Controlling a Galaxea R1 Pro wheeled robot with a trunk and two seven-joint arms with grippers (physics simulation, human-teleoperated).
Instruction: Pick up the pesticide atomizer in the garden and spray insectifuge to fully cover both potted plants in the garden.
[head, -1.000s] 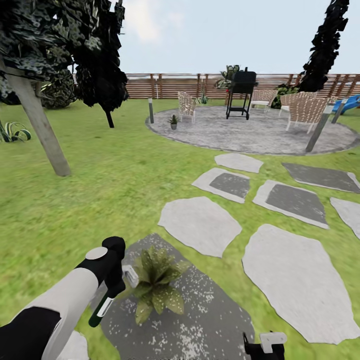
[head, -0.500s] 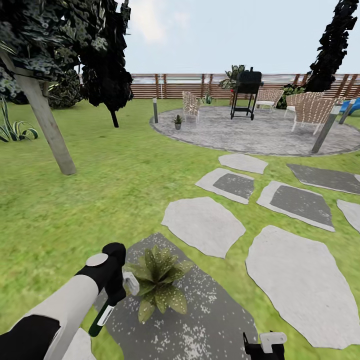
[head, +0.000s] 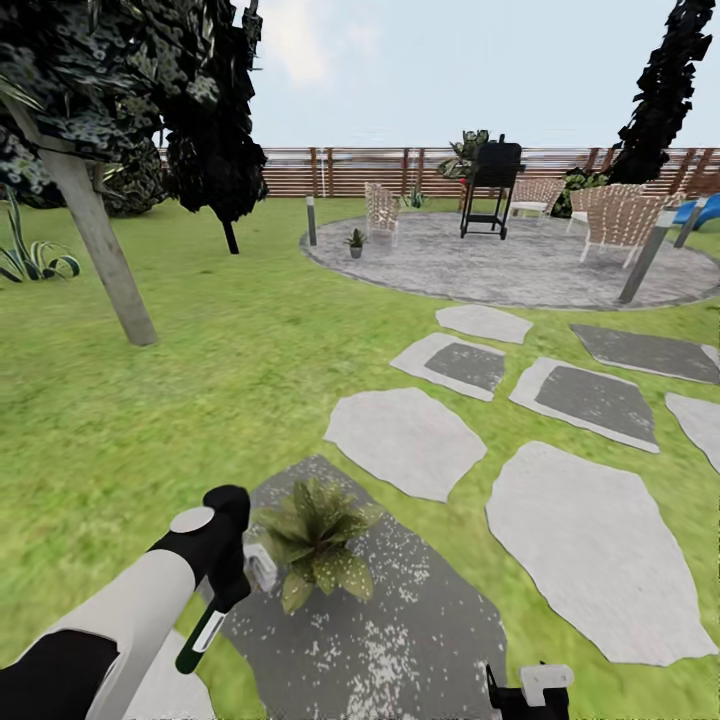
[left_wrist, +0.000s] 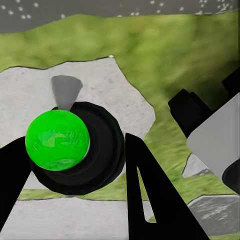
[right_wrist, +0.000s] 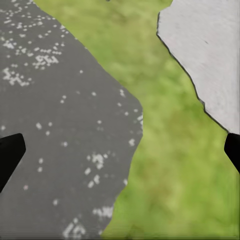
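Two potted plants are in sight: the near potted plant (head: 315, 545), a low rosette of broad pointed green leaves, sits on a dark grey speckled stepping stone (head: 400, 630) at the near edge of the lawn (head: 180, 400), and the far potted plant (head: 355, 242), a small leafy tuft in a grey pot, stands at the left rim of the round grey paved patio (head: 520, 265). The left gripper (head: 225, 590), black at the end of a white arm, is closed around the slim dark green pesticide atomizer (head: 203, 632), whose pale trigger head points toward the near plant and lies just beside its left leaves. In the left wrist view the bottle's bright green rounded end (left_wrist: 57, 140) sits between the two black fingers (left_wrist: 150, 195), which press against it. The right gripper (head: 528, 692) is low at the near right, over the edge of the dark stone; in the right wrist view its dark fingertips (right_wrist: 10, 152) stand far apart with nothing between them, above stone and grass.

Pale grey stepping stones (head: 405, 440) run from the near right toward the patio. On the patio stand a black barbecue grill (head: 492, 185) and wicker chairs (head: 620, 222). A short grey bollard lamp (head: 311, 220) stands at the patio's left edge. A brown slatted wooden fence (head: 350, 172) closes the far side, and a leaning tree trunk (head: 100, 250) rises at the left.
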